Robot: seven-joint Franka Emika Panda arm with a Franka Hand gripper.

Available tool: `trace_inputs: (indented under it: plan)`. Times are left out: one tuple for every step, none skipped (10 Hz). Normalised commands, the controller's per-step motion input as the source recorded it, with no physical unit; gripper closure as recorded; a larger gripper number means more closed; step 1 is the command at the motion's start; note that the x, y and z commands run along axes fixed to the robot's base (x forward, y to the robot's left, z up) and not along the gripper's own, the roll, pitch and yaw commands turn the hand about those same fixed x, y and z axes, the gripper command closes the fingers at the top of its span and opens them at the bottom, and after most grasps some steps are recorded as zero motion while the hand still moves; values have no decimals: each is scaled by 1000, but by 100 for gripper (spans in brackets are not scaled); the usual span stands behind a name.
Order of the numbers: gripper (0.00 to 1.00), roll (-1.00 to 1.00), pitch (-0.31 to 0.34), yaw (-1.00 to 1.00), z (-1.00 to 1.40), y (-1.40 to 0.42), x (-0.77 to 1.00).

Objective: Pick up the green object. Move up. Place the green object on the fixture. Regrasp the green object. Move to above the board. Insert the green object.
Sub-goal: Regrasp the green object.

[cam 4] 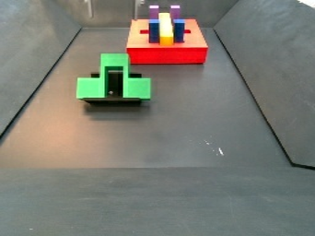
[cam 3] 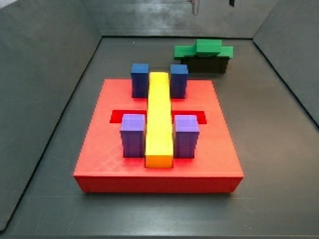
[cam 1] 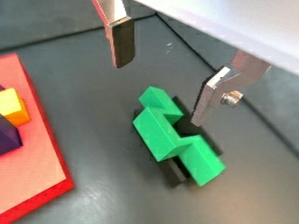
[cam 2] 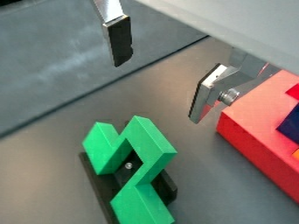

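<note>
The green object [cam 1: 173,137] lies lengthwise on the fixture [cam 1: 177,173], under the gripper's [cam 1: 166,77] released fingers [cam 1: 121,43].

No text, label, brand, number or sign can be read in any of the views. The green object [cam 1: 173,136], the fixture [cam 3: 206,64] beneath it and the board [cam 3: 107,154] with its yellow bar [cam 3: 159,117] are shown as plain coloured surfaces without markings. Nothing legible is borne by the gripper [cam 1: 166,77], which is seen with its jaws apart above the green object, and no print is carried by its silver fingers [cam 2: 117,33] or by the grey floor [cam 4: 185,129].
</note>
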Motion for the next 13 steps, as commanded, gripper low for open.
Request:
trace_inputs:
  plan:
    - [0,894,-843,-43,0,-277,0]
    - [0,643,-23,-177,-477,-160,463]
    - [0,951,417,-57,-217,-317,486]
    - [0,886,774,0,-6,-286,469]
    - [0,786,943,0,0,-246,309]
    - [0,717,1000,-23,40,-169,257]
    - [0,674,963,-63,0,-63,326]
    - [0,231,354,0,-109,-54,194]
    - [0,-17,0,0,0,0,0]
    - [0,-20,0,0,0,69,0]
    - [0,-11,0,54,0,0,11]
    - [0,469,0,-140,-220,0,86]
    - [0,677,20,-280,-229,17,231]
